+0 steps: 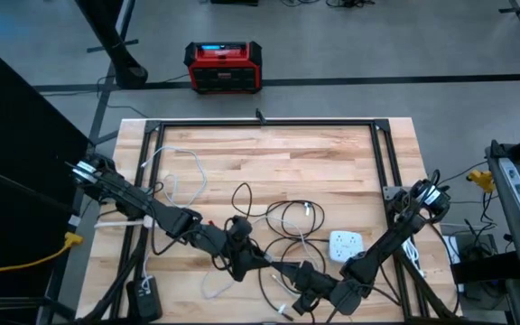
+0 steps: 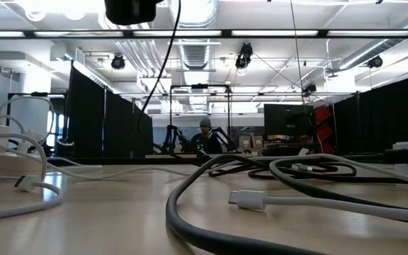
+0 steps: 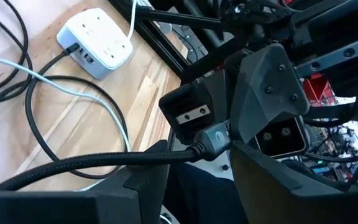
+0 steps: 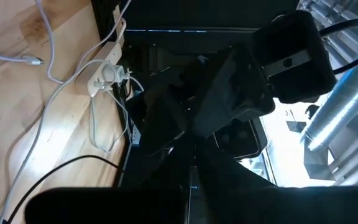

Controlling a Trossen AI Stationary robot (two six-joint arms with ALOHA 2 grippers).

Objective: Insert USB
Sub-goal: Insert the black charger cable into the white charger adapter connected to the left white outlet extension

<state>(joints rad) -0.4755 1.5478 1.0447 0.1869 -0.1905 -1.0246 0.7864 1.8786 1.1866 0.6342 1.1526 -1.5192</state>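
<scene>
A black braided USB cable (image 3: 73, 165) ends in a dark plug (image 3: 211, 142) that is lifted above the table near its front edge. My right gripper (image 3: 229, 124) is shut on that plug and also shows in the high view (image 1: 321, 291). My left gripper (image 3: 197, 186) faces it from the left (image 1: 298, 276). It is open, and its fingers stand on either side of the cable just behind the plug. A white charging block (image 1: 346, 244) with ports lies flat on the wood right of centre (image 3: 95, 40). Neither gripper shows in the low view. My right gripper pinches the plug's front end (image 3: 224, 132) between its two fingers, coming in level from the table's right. Those fingers hide the plug's tip. The plug is clear of the table, and the cable trails away from it toward the left. Whether my left gripper touches the cable, I cannot tell.
Loops of black cable (image 1: 287, 221) and white cable (image 1: 183, 167) lie over the wooden table, with a white plug (image 2: 246, 200) near the front. Black frame rails (image 1: 260, 126) border the table. A red box (image 1: 224, 66) stands on the floor beyond. A person (image 2: 204, 134) sits far behind.
</scene>
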